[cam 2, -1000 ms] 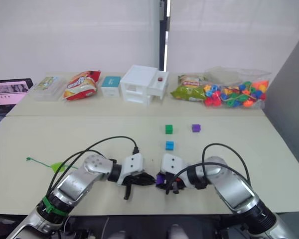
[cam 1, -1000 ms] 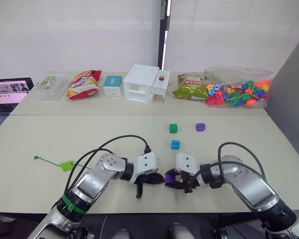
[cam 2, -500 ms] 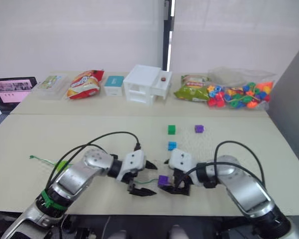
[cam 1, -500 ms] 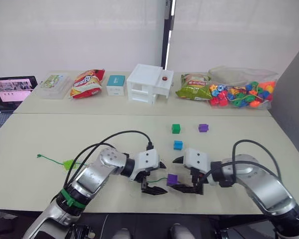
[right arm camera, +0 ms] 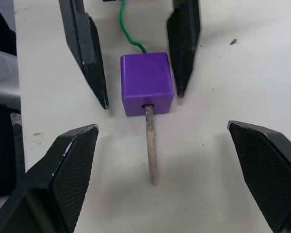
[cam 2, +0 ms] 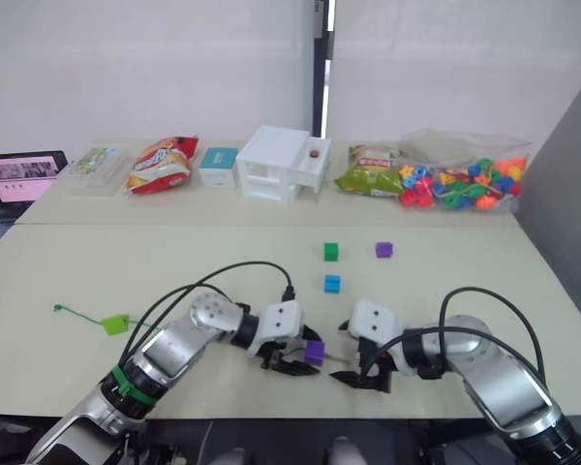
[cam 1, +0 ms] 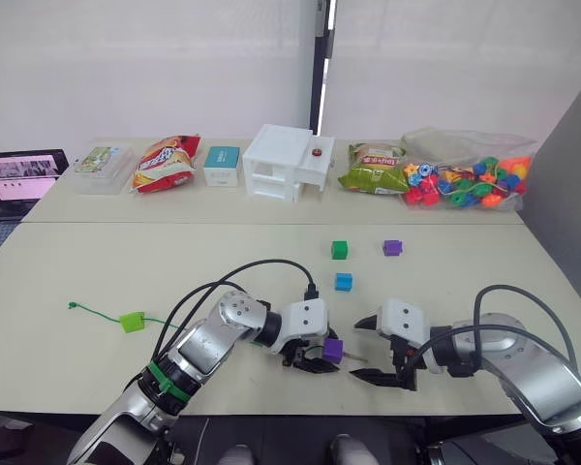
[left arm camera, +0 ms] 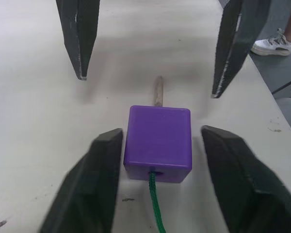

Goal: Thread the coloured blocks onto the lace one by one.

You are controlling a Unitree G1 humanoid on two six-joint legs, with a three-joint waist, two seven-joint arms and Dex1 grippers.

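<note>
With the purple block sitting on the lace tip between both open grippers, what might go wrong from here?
The purple block sits unheld near the lace tip, so a careless pull might slide it back off. The right gripper is wide open around the thin tip and may miss it. The left gripper closing could nudge the block askew.

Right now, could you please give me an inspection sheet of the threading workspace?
Surface: pale beige table, bare around the work.
Job's things: purple plastic cube bead sits on the thin green lace, whose greyish stiff tip pokes out the far side; lime green cube further along the lace; dark green cube, blue cube and second purple cube lie loose.
Clutter: clear bag of bright beads, snack bags, white box on the rear table.
Grippers: left gripper open, straddling the purple bead; right gripper open, facing the tip.
Cables: black cables loop over both arms.
Surroundings: white curtain; laptop at far left.
</note>
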